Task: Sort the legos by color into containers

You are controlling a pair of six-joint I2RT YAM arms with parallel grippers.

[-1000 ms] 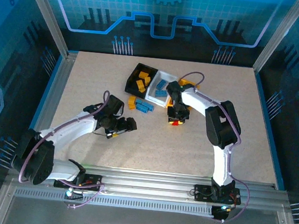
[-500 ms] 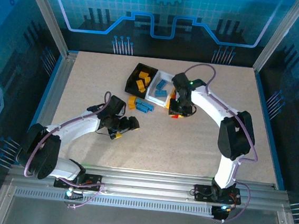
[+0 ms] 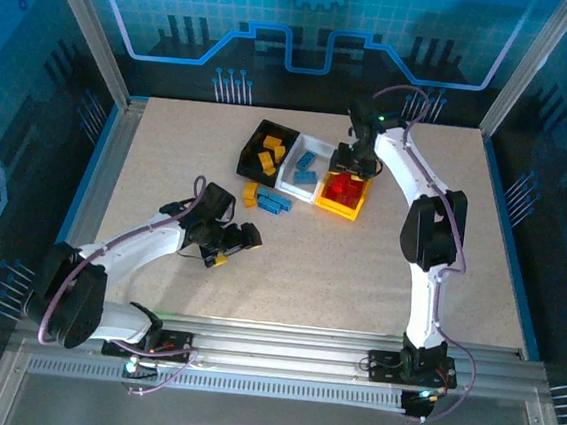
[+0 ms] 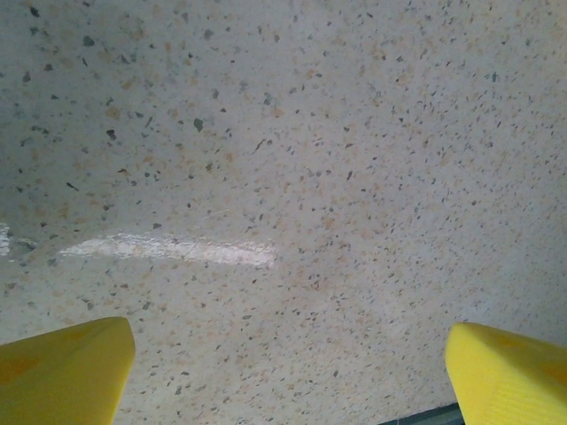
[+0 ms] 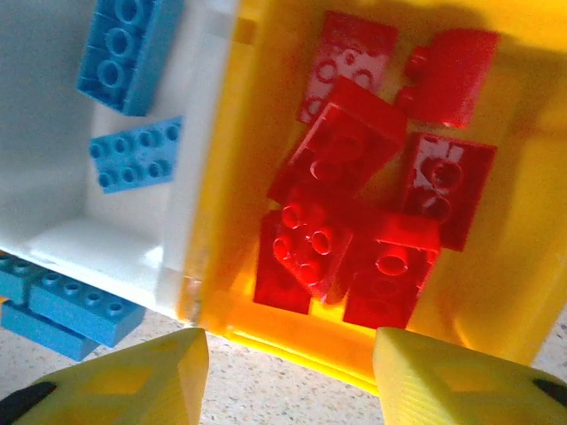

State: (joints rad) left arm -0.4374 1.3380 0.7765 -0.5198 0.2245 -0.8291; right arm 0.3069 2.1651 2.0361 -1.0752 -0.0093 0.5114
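Red legos [image 5: 354,177] lie heaped inside the yellow bin [image 5: 221,177]. The right gripper [image 5: 291,376] hangs above it, fingers apart and empty. Touching that bin's side is the white bin [image 5: 53,195], holding blue legos [image 5: 124,44]. Well away from the yellow bin, the left gripper [image 4: 283,372] spreads empty fingers over the counter [image 4: 283,133].

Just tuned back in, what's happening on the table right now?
The right gripper hovers open above the yellow bin, which holds a pile of red bricks. The white bin has blue bricks and the black bin has yellow-orange bricks. Loose blue bricks and an orange brick lie beside those two bins. The left gripper is open over bare table, holding nothing.
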